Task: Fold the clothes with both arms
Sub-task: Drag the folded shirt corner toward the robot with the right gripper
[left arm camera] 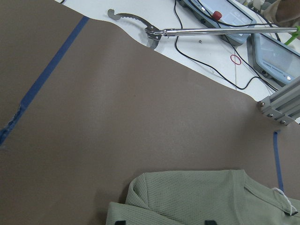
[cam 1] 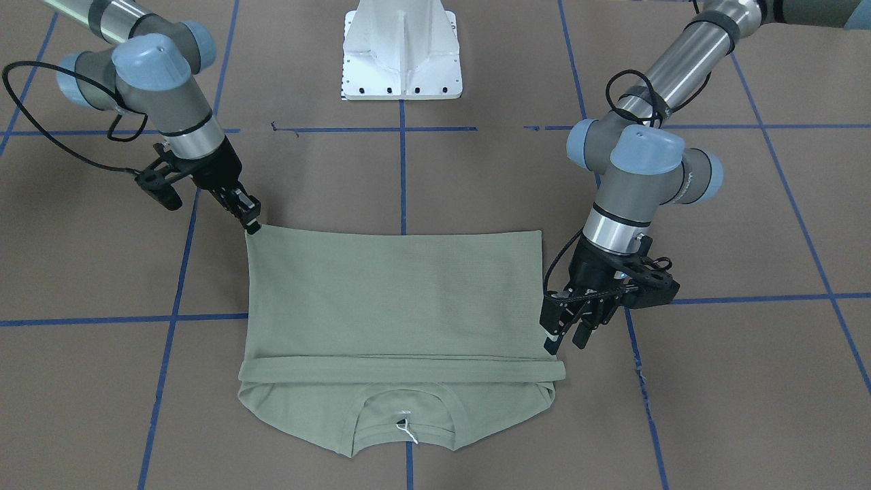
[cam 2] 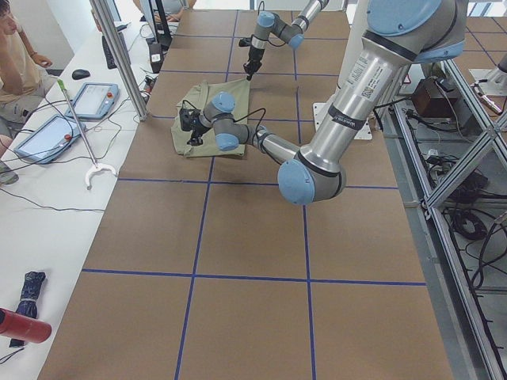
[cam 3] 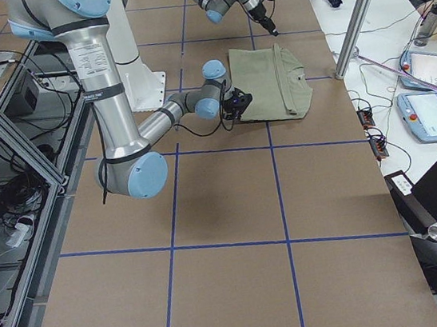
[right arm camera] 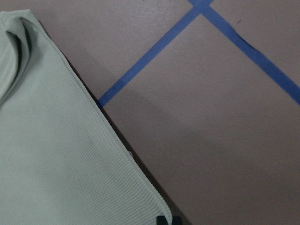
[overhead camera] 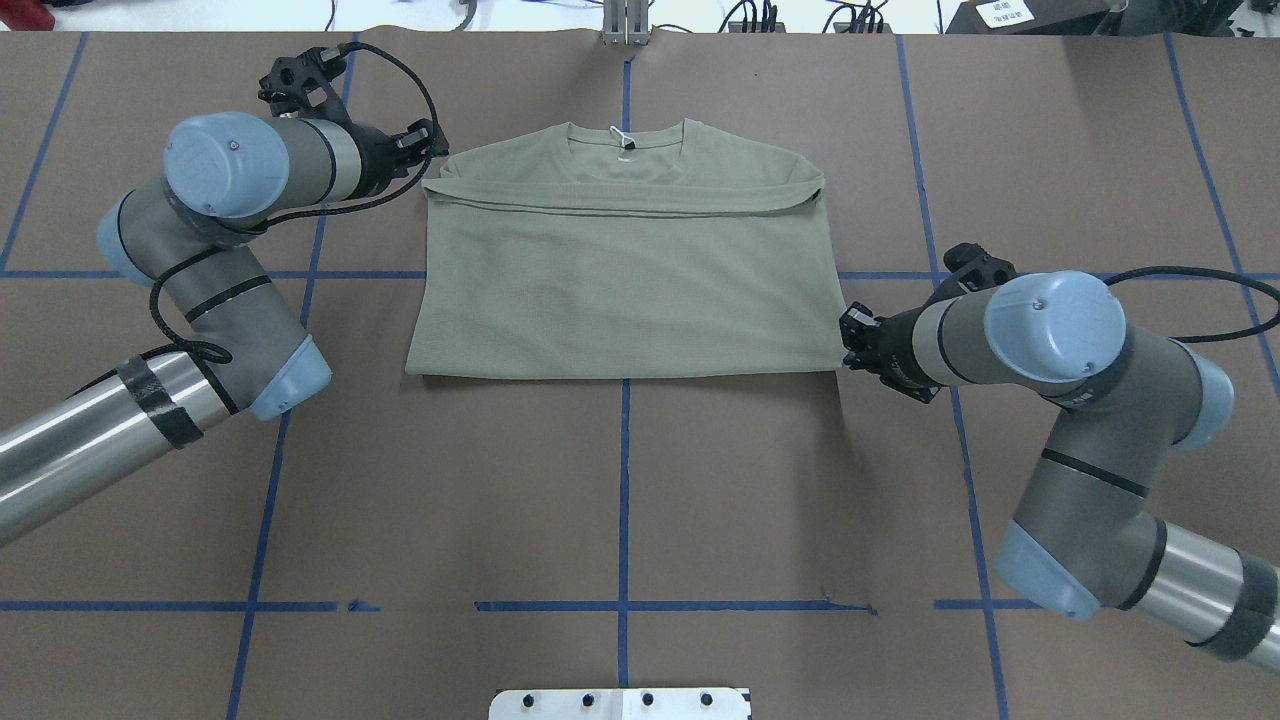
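Observation:
The sage-green shirt (cam 1: 395, 292) lies flat on the brown table, folded in half, with its collar and white neck tag (overhead camera: 618, 133) on the side far from me. My left gripper (overhead camera: 432, 150) is open beside the shirt's far left corner. In the left wrist view its fingertips (left arm camera: 121, 221) stand wide apart over the cloth (left arm camera: 187, 201). It also shows in the front view (cam 1: 566, 338). My right gripper (overhead camera: 850, 340) is at the near right corner, on the folded edge. It looks shut on that corner in the front view (cam 1: 253, 224) and the right wrist view (right arm camera: 168, 220).
The white base pedestal (overhead camera: 620, 703) stands at the table's near edge. Blue tape lines (overhead camera: 625, 480) cross the brown table. Past the far edge lie a metal grabber tool (left arm camera: 220, 32), teach pendants (left arm camera: 276, 51) and cables.

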